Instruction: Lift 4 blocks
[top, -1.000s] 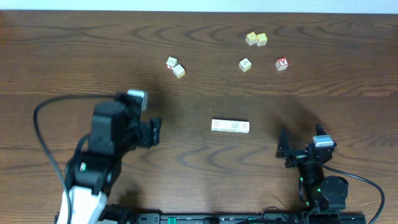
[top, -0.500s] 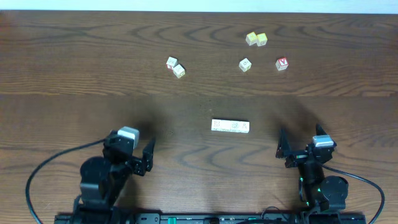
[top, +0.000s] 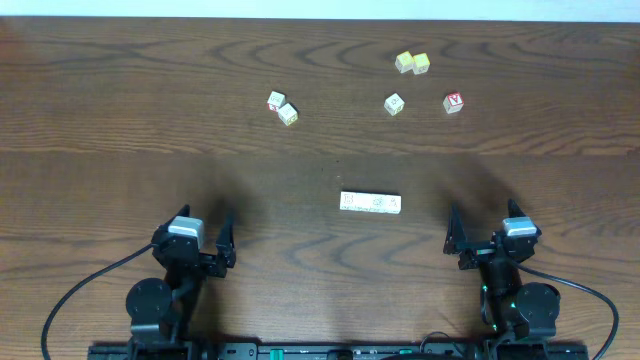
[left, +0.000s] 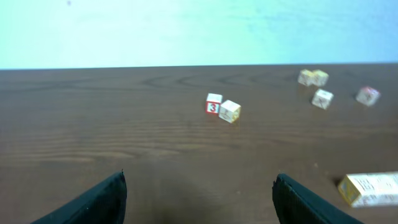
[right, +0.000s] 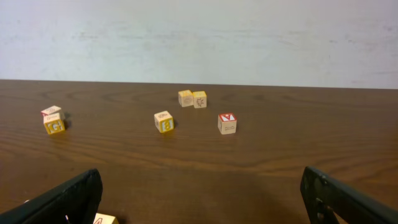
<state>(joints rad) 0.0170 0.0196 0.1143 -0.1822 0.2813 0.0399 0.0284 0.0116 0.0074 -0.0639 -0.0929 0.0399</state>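
Overhead: row of small white-faced wooden cubes (top: 370, 203) touching side by side on dark wooden table (top: 120, 120), untouched, between both grippers | left gripper (left: 200, 176) spread wide, empty | right gripper (right: 200, 173) spread wide, empty

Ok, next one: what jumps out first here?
A row of white-faced wooden cubes lies in the middle of the dark wooden table, with six loose cubes along the far side, two red-lettered cubes among them. The left gripper and right gripper sit open at the near edge, empty.

left fingers (left: 99, 202): spread wide, empty | blocks (left: 371, 188): row at view's right edge (partly cropped)
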